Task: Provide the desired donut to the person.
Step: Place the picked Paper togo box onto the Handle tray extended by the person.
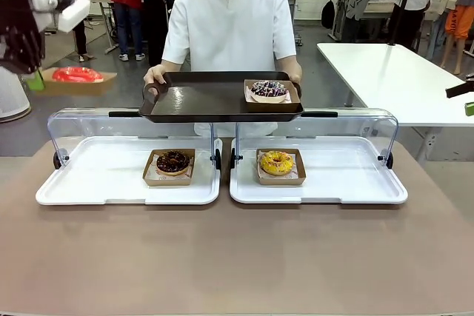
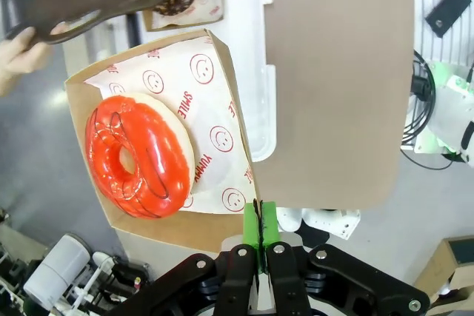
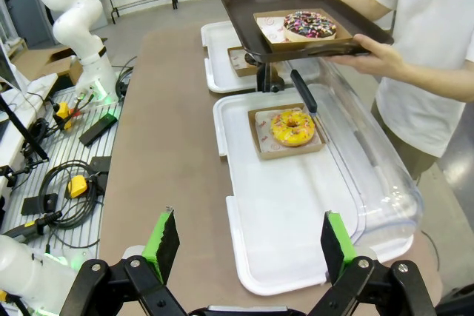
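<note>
My left gripper (image 1: 35,79) hangs high at the far left, off the table, shut on the edge of a cardboard tray (image 2: 222,57) that carries a red glazed donut (image 1: 77,74) (image 2: 139,155). In the left wrist view its green pads (image 2: 269,221) pinch the tray's rim. The person (image 1: 229,24) stands at the far side and holds out a dark serving tray (image 1: 200,98) with both hands. A chocolate donut with sprinkles (image 1: 268,90) (image 3: 309,24) sits on its right part. My right gripper (image 3: 249,242) is open above the table's right end, holding nothing.
Two white display trays (image 1: 111,183) (image 1: 348,179) lie side by side with their clear lids (image 1: 81,120) swung open. The left one holds a chocolate donut (image 1: 172,161), the right one a yellow donut (image 1: 276,162) (image 3: 293,127). Another white table (image 1: 392,72) stands at the back right.
</note>
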